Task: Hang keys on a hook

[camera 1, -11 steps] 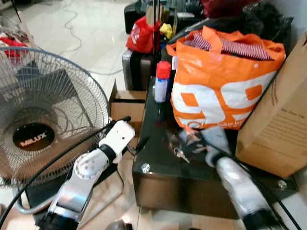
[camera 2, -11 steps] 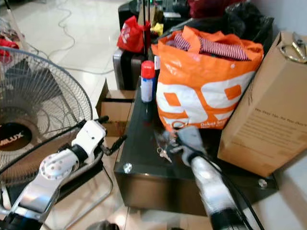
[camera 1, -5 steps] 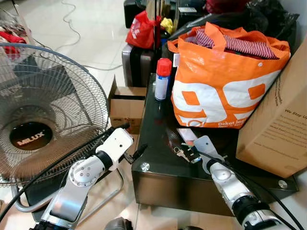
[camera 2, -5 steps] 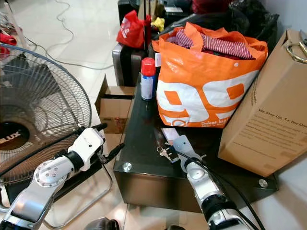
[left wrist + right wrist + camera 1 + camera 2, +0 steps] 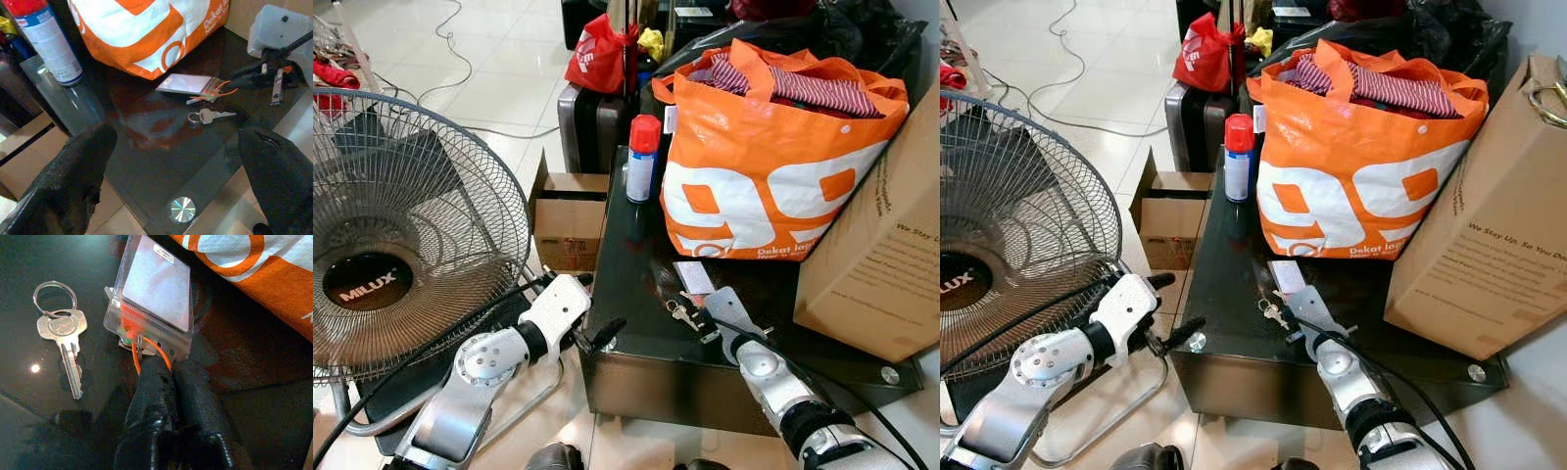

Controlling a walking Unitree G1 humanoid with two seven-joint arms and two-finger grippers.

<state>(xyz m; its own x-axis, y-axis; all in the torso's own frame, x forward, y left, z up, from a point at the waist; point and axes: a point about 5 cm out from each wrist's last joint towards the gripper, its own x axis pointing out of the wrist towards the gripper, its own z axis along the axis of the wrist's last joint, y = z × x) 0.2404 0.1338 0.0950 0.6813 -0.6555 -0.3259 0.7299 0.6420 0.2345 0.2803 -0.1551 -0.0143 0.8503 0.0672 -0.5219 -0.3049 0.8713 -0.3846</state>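
A silver key on a ring [image 5: 61,328] lies flat on the dark glass table [image 5: 626,255], a little apart from a clear card holder [image 5: 154,298]. The holder has a thin orange loop [image 5: 146,357] at its near end. My right gripper [image 5: 171,374] is shut on that loop, low over the table's front half, also at right gripper [image 5: 697,315]. The key [image 5: 680,313] lies just to its left. My left gripper [image 5: 592,308] hangs open off the table's front left corner with nothing between its fingers [image 5: 68,181].
A full orange bag [image 5: 764,186] and a red-capped spray can [image 5: 641,157] stand at the back of the table. A tall cardboard box [image 5: 881,264] takes its right side. A large floor fan [image 5: 391,235] and a small open carton [image 5: 568,211] stand to the left.
The view has shifted and sharpened after blur. My right gripper has settled low at the card holder's loop. My left gripper has drifted down towards the table's front corner.
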